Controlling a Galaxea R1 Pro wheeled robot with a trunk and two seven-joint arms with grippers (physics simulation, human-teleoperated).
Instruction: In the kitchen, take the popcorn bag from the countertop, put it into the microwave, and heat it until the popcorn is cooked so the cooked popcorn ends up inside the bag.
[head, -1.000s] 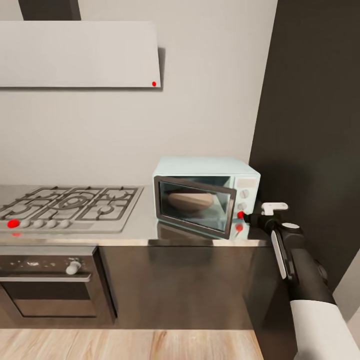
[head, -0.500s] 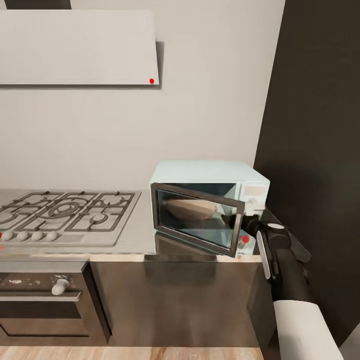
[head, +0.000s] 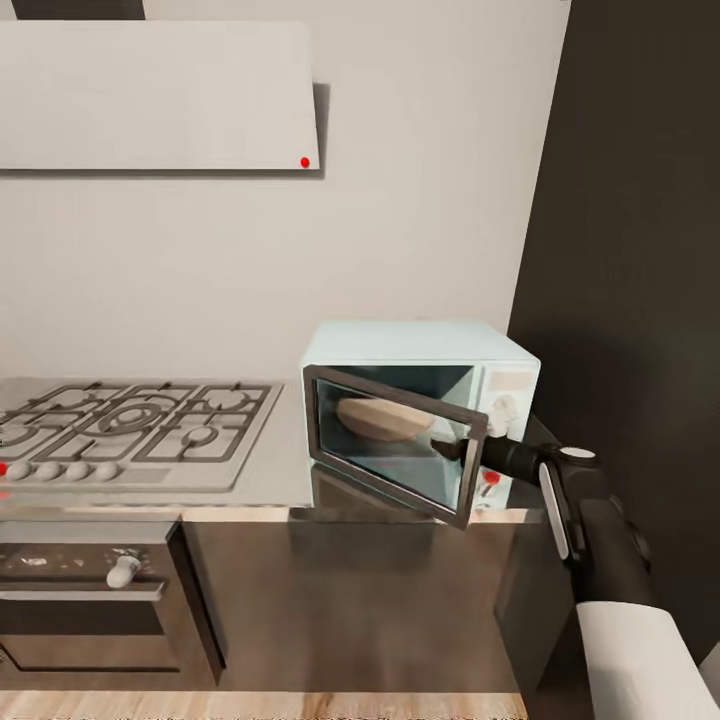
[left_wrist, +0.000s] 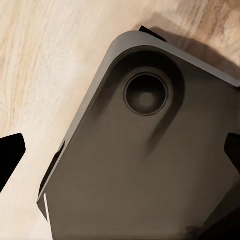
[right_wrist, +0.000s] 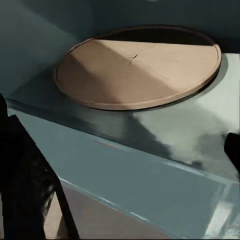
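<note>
- Door of the microwave (head: 505, 352) has swung wider than half a second ago; my right gripper (head: 462, 449) sits at its free edge.
- Task barely begun: door part-open, tan turntable (right_wrist: 137, 65) bare, popcorn bag not visible to me.
- Right claw's spread: cannot tell. Left claw looks spread, holding nothing.

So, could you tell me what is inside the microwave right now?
Inside the microwave, a round tan turntable plate sits bare. The half-open door hides the cavity's lower front.
</note>
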